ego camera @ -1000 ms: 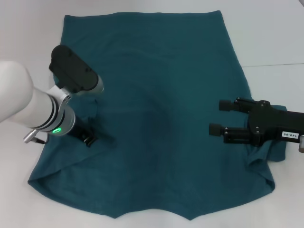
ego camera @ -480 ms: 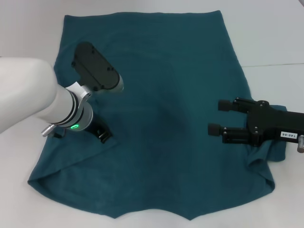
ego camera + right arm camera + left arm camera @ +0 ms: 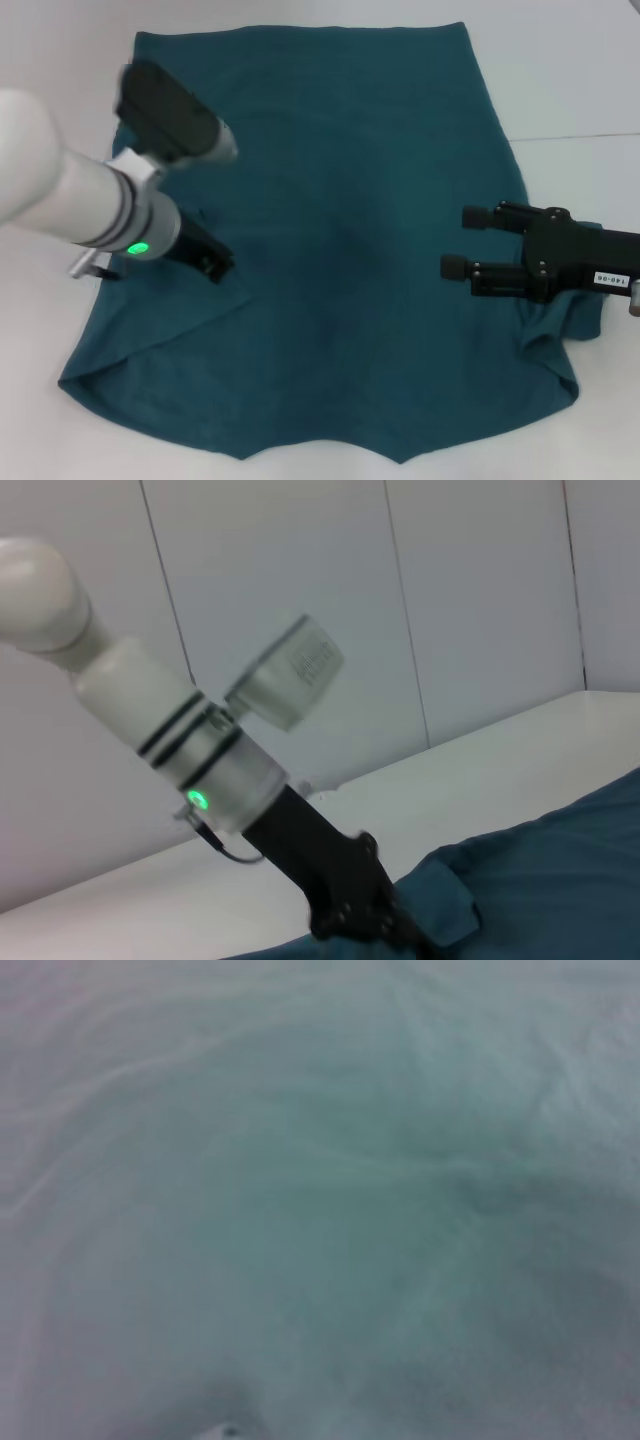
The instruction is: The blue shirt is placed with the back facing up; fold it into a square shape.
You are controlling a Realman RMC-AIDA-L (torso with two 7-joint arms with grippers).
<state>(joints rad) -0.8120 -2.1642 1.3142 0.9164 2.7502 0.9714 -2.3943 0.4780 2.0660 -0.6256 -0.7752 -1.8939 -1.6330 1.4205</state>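
The left gripper (image 3: 208,262) has its fingertips nearly shut above the blue shirt (image 3: 340,250). The left wrist view is just blurry teal cloth. The right arm is cut off at the head view's edge and covers the shirt's right sleeve.

Blue shirt (image 3: 350,250): soft matt knit cloth, lightly creased, with no sheen. Table (image 3: 580,70): smooth, pale, matt surface. Left gripper (image 3: 205,262): matt black plastic below a smooth, glossy white arm shell and a brushed metal ring. Right gripper (image 3: 468,243): matt black body with knurled black knobs.
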